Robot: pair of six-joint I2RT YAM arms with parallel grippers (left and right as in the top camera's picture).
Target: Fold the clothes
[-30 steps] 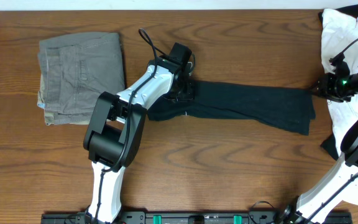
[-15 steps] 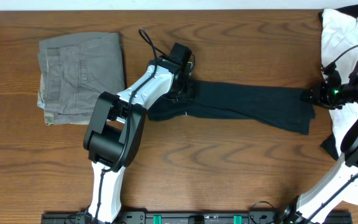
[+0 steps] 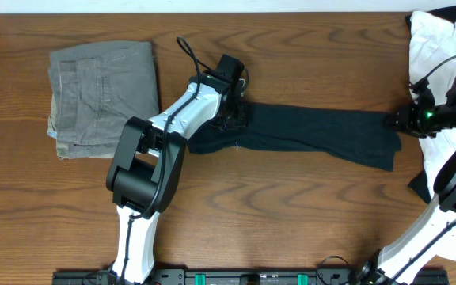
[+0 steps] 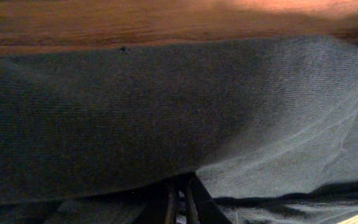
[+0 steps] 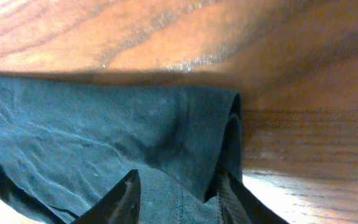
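Well, the shirt [image 3: 315, 134] lies stretched across the tabletop [image 3: 291, 222] — thin, limp, light. Left hand [image 3: 236, 119] pinches its left end; right hand [image 3: 394, 120], half-parted, straddles the right hem — corners seem the best hold.

We stretch both arms out low, our left gripper [image 4: 180, 196] pinched shut, our right gripper [image 5: 178, 194] with fingers parted.

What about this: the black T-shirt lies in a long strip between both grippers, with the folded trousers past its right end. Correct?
Wrong side: the overhead view shows the folded grey-green trousers past its left end, beyond the left gripper. The black T-shirt does lie in a long strip between that and the right gripper.
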